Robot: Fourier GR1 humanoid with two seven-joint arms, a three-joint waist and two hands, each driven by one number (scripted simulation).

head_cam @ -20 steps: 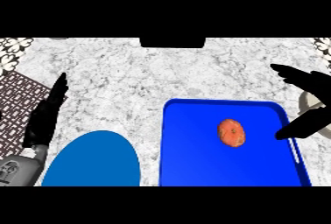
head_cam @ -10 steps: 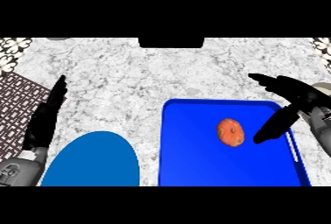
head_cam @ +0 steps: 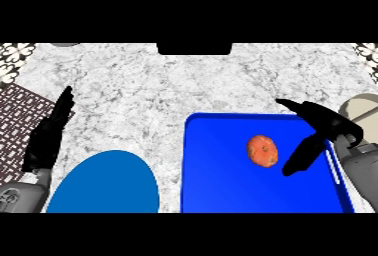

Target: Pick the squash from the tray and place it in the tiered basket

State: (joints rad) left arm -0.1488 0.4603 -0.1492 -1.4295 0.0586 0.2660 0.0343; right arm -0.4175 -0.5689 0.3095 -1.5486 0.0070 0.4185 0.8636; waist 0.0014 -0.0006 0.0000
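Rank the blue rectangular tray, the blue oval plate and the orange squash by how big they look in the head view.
1. Blue rectangular tray, cut off by the view's lower edge.
2. Blue oval plate, also cut off.
3. Orange squash, by far the smallest.

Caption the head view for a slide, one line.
Right hand open over the blue tray, beside the orange squash; left hand rests at counter's left.
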